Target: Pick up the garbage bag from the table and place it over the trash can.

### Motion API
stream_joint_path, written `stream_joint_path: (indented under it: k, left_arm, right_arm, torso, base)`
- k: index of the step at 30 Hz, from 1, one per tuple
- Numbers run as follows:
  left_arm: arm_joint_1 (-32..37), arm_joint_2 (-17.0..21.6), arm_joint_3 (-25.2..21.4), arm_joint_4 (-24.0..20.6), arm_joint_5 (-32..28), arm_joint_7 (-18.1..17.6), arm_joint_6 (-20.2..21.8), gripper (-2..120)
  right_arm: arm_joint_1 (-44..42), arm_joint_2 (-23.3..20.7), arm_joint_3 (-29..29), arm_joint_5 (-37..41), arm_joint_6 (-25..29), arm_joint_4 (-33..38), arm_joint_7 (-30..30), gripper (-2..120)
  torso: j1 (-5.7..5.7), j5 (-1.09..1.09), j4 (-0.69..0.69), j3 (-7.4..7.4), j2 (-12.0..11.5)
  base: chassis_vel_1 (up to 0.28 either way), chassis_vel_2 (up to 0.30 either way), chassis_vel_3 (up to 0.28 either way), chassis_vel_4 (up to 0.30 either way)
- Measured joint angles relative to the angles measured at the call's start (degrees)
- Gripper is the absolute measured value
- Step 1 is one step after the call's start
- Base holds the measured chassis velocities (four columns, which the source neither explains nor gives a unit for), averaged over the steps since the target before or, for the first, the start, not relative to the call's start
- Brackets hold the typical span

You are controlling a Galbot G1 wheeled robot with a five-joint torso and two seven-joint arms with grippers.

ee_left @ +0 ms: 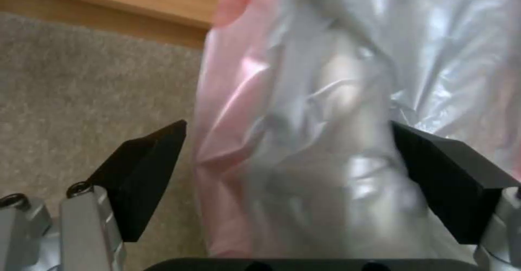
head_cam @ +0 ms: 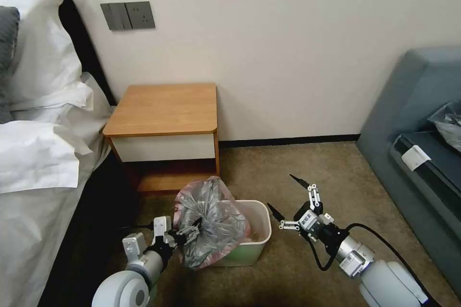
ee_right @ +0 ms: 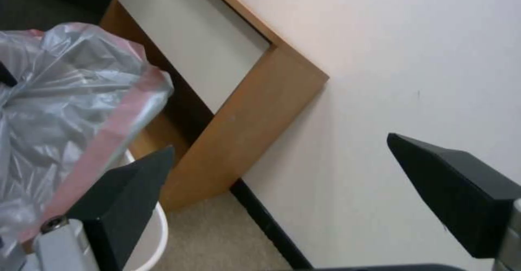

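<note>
The garbage bag [head_cam: 211, 218], silvery-grey film with pink edges, stands bunched up over the left part of the cream trash can [head_cam: 261, 224] on the carpet in front of the table [head_cam: 163, 108]. My left gripper [head_cam: 191, 234] is at the bag's near left side. In the left wrist view the bag [ee_left: 325, 140] fills the gap between the widely spread fingers [ee_left: 146, 173]. My right gripper [head_cam: 280, 191] hovers open just right of the can, holding nothing. The right wrist view shows the bag [ee_right: 65, 100], the can's rim [ee_right: 156, 230] and the table [ee_right: 255, 112].
A bed with white pillows [head_cam: 38, 105] runs along the left, close to my left arm. A blue-grey sofa [head_cam: 418, 153] stands at the right with a dark grey bag [head_cam: 449, 124] on it. Open carpet [head_cam: 307, 163] lies between the can and the sofa.
</note>
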Motion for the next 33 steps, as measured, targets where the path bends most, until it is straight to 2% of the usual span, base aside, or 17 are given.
stream_joint_path:
  k: [6, 10, 12, 13, 15, 16, 19, 20, 21, 22, 25, 26, 28, 33]
  left_arm:
    - [-1.06, -0.46, -0.72, 1.35, 0.73, -0.11, 0.07, 90]
    - [-1.57, -0.77, -0.81, 2.0, 1.12, -0.05, -0.08, 81]
    - [-1.68, -1.11, -0.6, 2.07, 1.28, -0.05, -0.17, 73]
    - [-1.68, -1.11, -0.6, 2.07, 1.28, -0.05, -0.17, 73]
    - [-1.67, -1.46, -0.15, 2.12, 1.61, -0.04, -0.38, 63]
    - [-1.67, -1.46, -0.15, 2.12, 1.61, -0.04, -0.38, 63]
    - [-1.32, -2.01, 0.47, 2.24, 2.54, -0.01, -0.91, 48]
    - [-1.32, -2.01, 0.47, 2.24, 2.54, -0.01, -0.91, 48]
    - [-1.13, -2.21, 0.71, 2.32, 3.18, 0.0, -1.26, 40]
    - [-1.13, -2.21, 0.71, 2.32, 3.18, 0.0, -1.26, 40]
    - [-0.87, -2.39, 0.97, 2.51, 4.0, 0.02, -1.82, 26]
    - [-0.87, -2.39, 0.97, 2.51, 4.0, 0.02, -1.82, 26]
    - [-0.66, -2.48, 1.0, 2.53, 4.37, 0.02, -2.23, 14]
    - [-0.01, -2.6, 1.04, 2.53, 5.33, 0.02, -3.48, 7]
  right_arm:
    - [-0.07, -0.14, 0.03, 0.01, 0.04, 0.09, -0.02, 100]
    - [-0.01, -0.03, -0.18, -0.04, 0.04, 0.14, -0.08, 100]
    - [0.01, 0.02, -0.32, -0.13, 0.03, 0.14, -0.1, 100]
    - [0.01, 0.02, -0.32, -0.13, 0.03, 0.14, -0.1, 100]
    - [0.03, -0.01, -0.37, -0.14, 0.02, 0.14, -0.11, 100]
    - [0.03, -0.01, -0.37, -0.14, 0.02, 0.14, -0.11, 100]
    - [0.13, -0.21, -0.35, -0.1, -0.03, 0.24, -0.12, 100]
    - [0.13, -0.21, -0.35, -0.1, -0.03, 0.24, -0.12, 100]
    - [0.13, -0.23, -0.34, -0.07, -0.06, 0.4, -0.13, 100]
    - [0.13, -0.23, -0.34, -0.07, -0.06, 0.4, -0.13, 100]
    - [-0.06, -0.3, -0.3, -0.03, -0.13, 0.7, -0.15, 100]
    - [-0.06, -0.3, -0.3, -0.03, -0.13, 0.7, -0.15, 100]
    - [-0.25, -0.41, -0.12, 0.02, -0.19, 0.94, -0.15, 100]
    - [-0.47, -0.56, 0.06, 0.07, -0.27, 1.21, -0.15, 100]
  torso:
    - [0.0, 0.01, 0.0, 0.0, 0.0]
    - [0.0, 0.02, 0.0, -0.01, 0.0]
    - [0.0, 0.02, 0.0, 0.0, 0.0]
    - [0.0, 0.02, 0.0, 0.0, 0.0]
    - [0.0, 0.03, 0.0, -0.01, 0.0]
    - [0.0, 0.03, 0.0, -0.01, 0.0]
    - [-0.01, 0.04, 0.01, -0.01, 0.01]
    - [-0.01, 0.04, 0.01, -0.01, 0.01]
    - [-0.01, 0.04, 0.01, -0.02, 0.01]
    - [-0.01, 0.04, 0.01, -0.02, 0.01]
    - [-0.01, 0.04, 0.01, -0.02, 0.01]
    - [-0.01, 0.04, 0.01, -0.02, 0.01]
    - [-0.01, 0.03, 0.01, -0.02, 0.01]
    - [-0.01, 0.04, 0.01, -0.02, 0.01]
  base:
    - [0.0, 0.0, 0.0, 0.0]
    - [0.0, 0.0, 0.0, 0.0]
    - [0.0, 0.0, 0.0, 0.0]
    - [0.0, 0.0, 0.0, 0.0]
    - [0.0, 0.0, 0.0, 0.0]
    - [0.0, 0.0, 0.0, 0.0]
    - [0.0, 0.0, 0.0, 0.0]
    - [0.0, 0.0, 0.0, 0.0]
    - [0.0, 0.0, 0.0, 0.0]
    - [0.0, 0.0, 0.0, 0.0]
    - [0.0, 0.0, 0.0, 0.0]
    - [0.0, 0.0, 0.0, 0.0]
    - [0.0, 0.0, 0.0, 0.0]
    - [0.0, 0.0, 0.0, 0.0]
